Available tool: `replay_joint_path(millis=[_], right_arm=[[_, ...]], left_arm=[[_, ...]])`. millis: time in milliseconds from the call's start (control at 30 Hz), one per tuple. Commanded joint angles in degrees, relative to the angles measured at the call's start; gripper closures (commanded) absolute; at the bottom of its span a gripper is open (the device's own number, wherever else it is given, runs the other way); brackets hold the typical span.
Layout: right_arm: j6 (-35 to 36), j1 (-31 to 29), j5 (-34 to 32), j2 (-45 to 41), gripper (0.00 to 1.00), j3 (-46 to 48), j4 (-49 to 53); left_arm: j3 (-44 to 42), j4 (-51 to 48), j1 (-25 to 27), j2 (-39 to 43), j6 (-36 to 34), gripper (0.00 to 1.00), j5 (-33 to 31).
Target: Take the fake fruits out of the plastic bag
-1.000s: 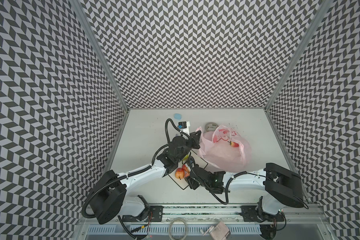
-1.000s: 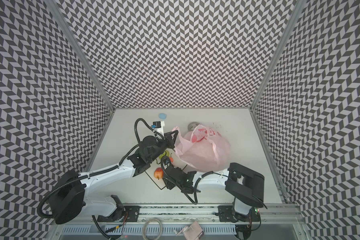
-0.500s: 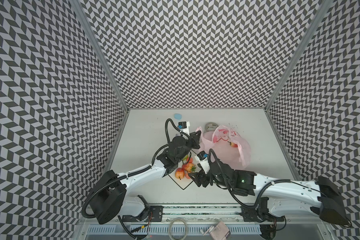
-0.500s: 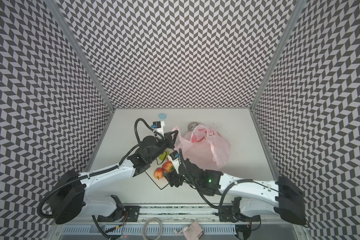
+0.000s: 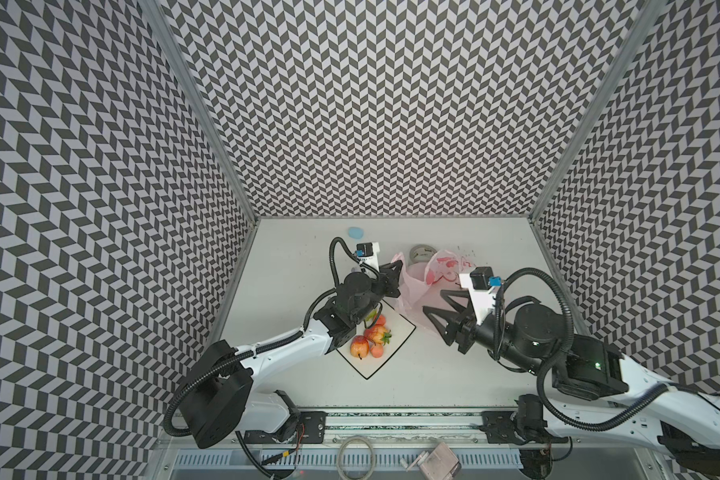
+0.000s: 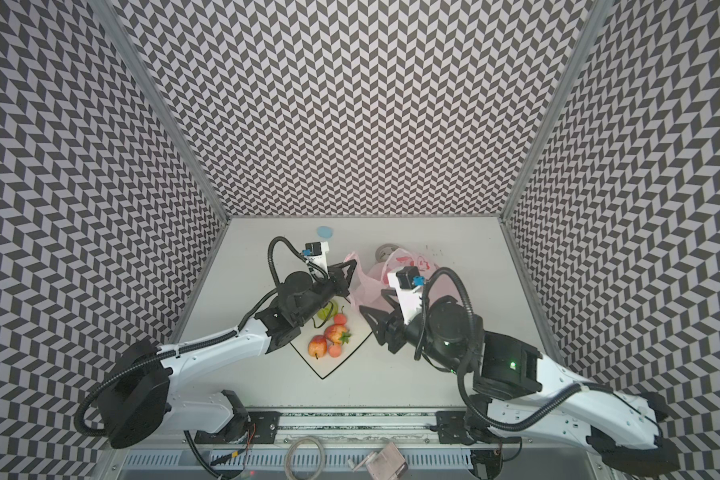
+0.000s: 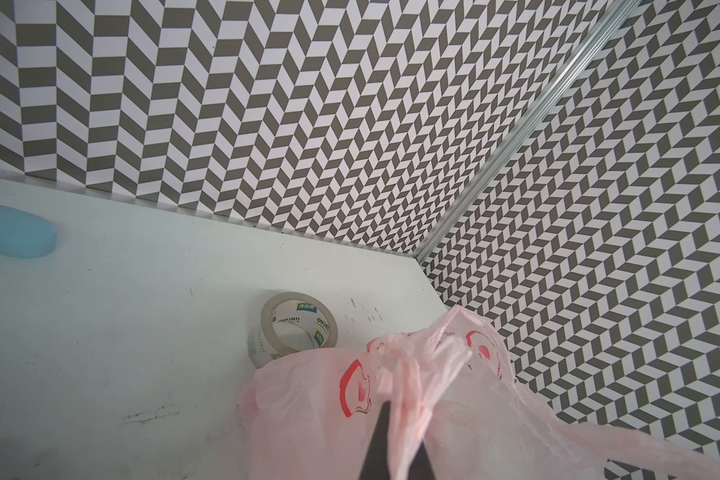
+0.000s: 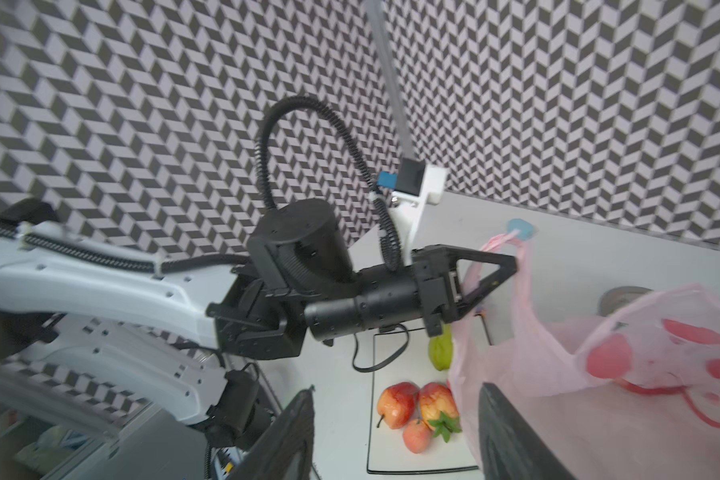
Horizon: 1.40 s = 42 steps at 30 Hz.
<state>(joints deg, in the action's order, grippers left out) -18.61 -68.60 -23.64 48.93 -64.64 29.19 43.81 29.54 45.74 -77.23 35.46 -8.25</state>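
Right wrist view showed the pink bag (image 8: 558, 332) sitting just past the right claw (image 5: 433, 300), on the side toward the back wall. The bag ran long from its pinched handle at the top down to its fat end on the table (image 5: 287, 291). Some fruits (image 8: 395, 403) lay on the white plate (image 8: 391, 457), just beside the bag. Red shapes showed on the bag; they were printed pictures, not fruit.

The left claw (image 8: 510, 262) was squeezed tight on the bag's handle and held it up. The right claw was open and had nothing in it. The bag's edge sat between its two fingers or just behind them; I could not tell which. It was the claw nearer to the bag's fat part.

The left arm reached out over the plate. The right arm stretched long from the near right corner, with its wrist turned toward the bag.
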Motion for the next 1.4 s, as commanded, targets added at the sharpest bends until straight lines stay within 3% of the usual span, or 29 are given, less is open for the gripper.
replay_joint_path(millis=[0, 233, 533, 700, 867, 967, 1100, 1200, 1267, 1367], right_arm=[[-4.7, 3.0, -11.7, 5.8, 0.44, -7.0, 11.9], [-9.6, 14.9, -5.6, 15.1, 0.57, -15.6, 20.7], [-2.0, 25.1, 3.0, 25.6, 0.62, -17.5, 20.9], [1.3, 25.1, 4.8, 31.2, 0.63, -19.7, 23.8], [4.3, 24.9, 6.7, 30.6, 0.55, -26.7, 24.8], [6.3, 23.9, 11.2, 28.0, 0.48, -29.1, 22.6], [4.9, 21.3, 19.1, 27.5, 0.48, -26.0, 23.1], [-1.0, 20.6, 16.9, 27.1, 0.50, -15.4, 21.6], [-8.2, 20.8, 9.2, 27.4, 0.50, -9.2, 21.3], [-13.4, 22.4, 1.9, 28.1, 0.49, -2.5, 16.9]], left_arm=[[0.2, 1.6, 0.1, 0.0, 0.2, 1.00, -0.1], [0.4, 0.9, 0.4, 0.6, 0.0, 1.00, -0.1], [0.1, 1.9, 0.7, 0.2, 0.2, 1.00, 0.3], [-0.5, 3.2, 0.8, 0.2, 0.9, 1.00, 0.0], [-0.8, 3.3, 0.8, 0.4, 0.8, 1.00, -0.2], [-0.6, 3.3, 0.8, 0.2, 0.5, 1.00, -0.2], [-0.5, 3.3, 0.8, 0.2, 0.4, 1.00, -0.4], [-0.9, 3.6, 0.8, 0.2, 0.6, 1.00, -0.7], [-1.1, 4.0, 0.8, 0.5, 1.0, 1.00, -0.8], [-1.5, 4.4, 0.8, 0.7, 1.4, 1.00, -0.9]])
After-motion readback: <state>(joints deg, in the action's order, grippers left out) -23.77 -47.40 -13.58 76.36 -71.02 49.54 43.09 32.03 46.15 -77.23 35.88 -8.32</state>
